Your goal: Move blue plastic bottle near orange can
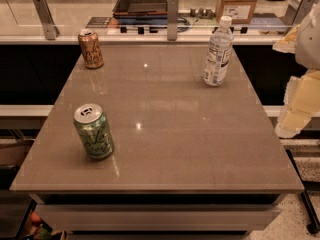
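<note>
The blue plastic bottle [218,53], clear with a white cap and a white-and-bluish label, stands upright at the far right of the brown table [165,134]. The orange can [91,49] stands upright at the table's far left corner, well apart from the bottle. My gripper [298,106] shows as pale cream parts at the right edge of the view, beyond the table's right side. It is to the right of the bottle, a little nearer than it, and touches nothing.
A green can with white script [94,131] stands near the table's front left. Behind the table runs a glass rail with metal posts [172,18]. Beyond it are a dark tray [142,3] and a cardboard box [237,3].
</note>
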